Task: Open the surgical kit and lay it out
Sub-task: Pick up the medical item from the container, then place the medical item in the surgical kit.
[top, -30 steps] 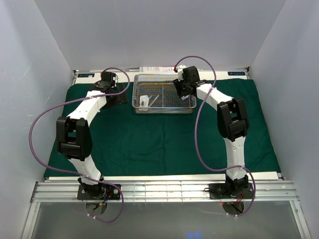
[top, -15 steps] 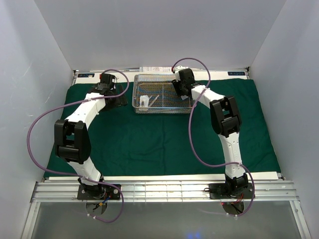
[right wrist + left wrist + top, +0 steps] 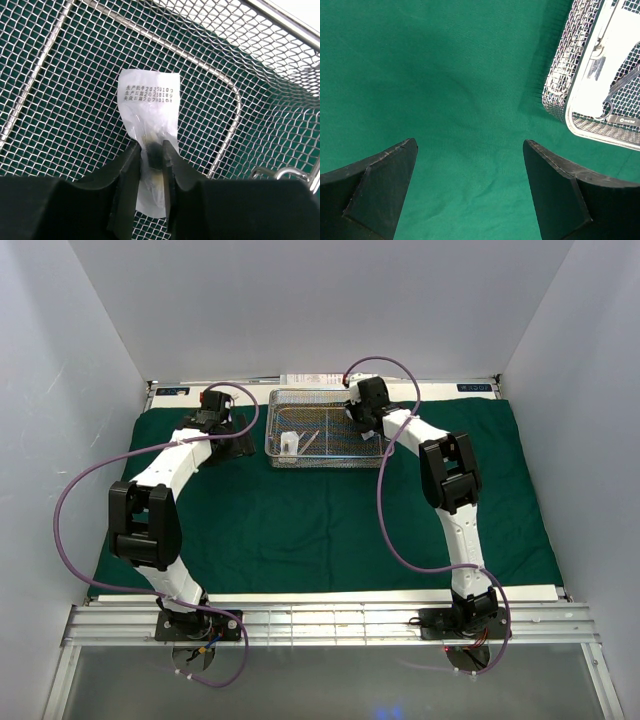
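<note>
Left arm: it reached out over the far left of the cloth (image 3: 300,530), elbow up and wrist tipped down toward the fabric.
Left end effector (image 3: 470,150): its jaws were spread wide with nothing between them, and it hovered over bare cloth.
Tray (image 3: 328,453) from the left side: it was near, off to the end effector's right and not touching it. Only one mesh corner showed in the left wrist view.
Right arm: it was stretched forward, forearm angled in over the tray's right end, wrist dipped inside the tray.
Right end effector (image 3: 151,150): it was clamped on the packet (image 3: 149,100), with both fingers (image 3: 127,175) pinching the packet's lower half.
Packet: it lay on the mesh floor at the tray's right end, and its printed end stuck out beyond the fingertips.
Second packet (image 3: 289,445): it sat at the tray's left end, well apart from the right end effector.
Thin tool (image 3: 312,438): it lay in the tray just beside the second packet, too small to name.
Cloth: it was spread flat across the desk (image 3: 300,595), with the tray on its far middle.
</note>
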